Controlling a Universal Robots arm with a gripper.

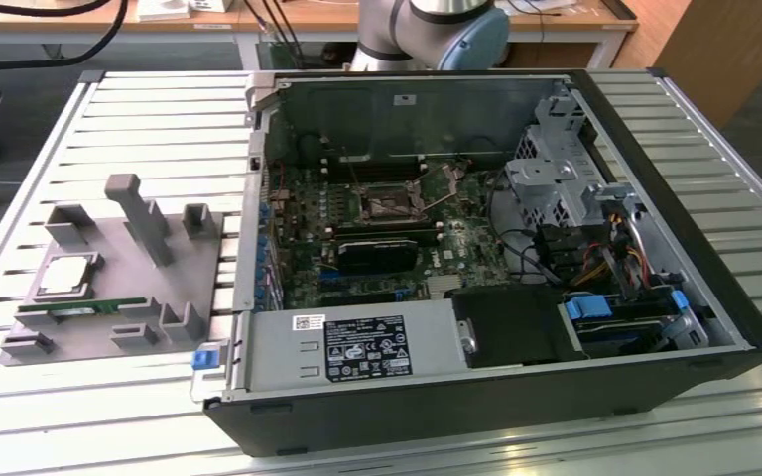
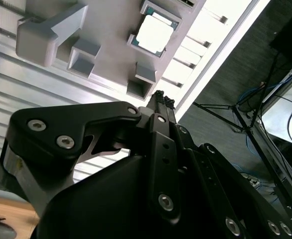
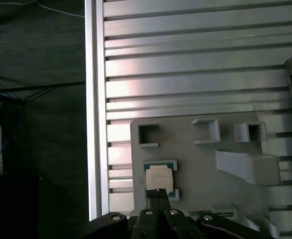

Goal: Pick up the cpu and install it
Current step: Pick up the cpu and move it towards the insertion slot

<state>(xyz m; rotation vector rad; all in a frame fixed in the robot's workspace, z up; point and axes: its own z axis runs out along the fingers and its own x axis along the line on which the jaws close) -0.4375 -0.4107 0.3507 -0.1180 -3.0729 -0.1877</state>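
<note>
Slatted table (image 3: 186, 64) — cpu (image 3: 159, 177) on grey holder (image 3: 198, 167) near the edge, closed tool (image 3: 158, 191) above.

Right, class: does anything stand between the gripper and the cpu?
Nothing visible does. In the first wrist view the gripper aims straight at the cpu, which lies uncovered on its grey holder. The holder's raised blocks stand off to the side.

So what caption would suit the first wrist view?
Shut fingers poised over the cpu resting in its grey holder on the slatted table.
</note>
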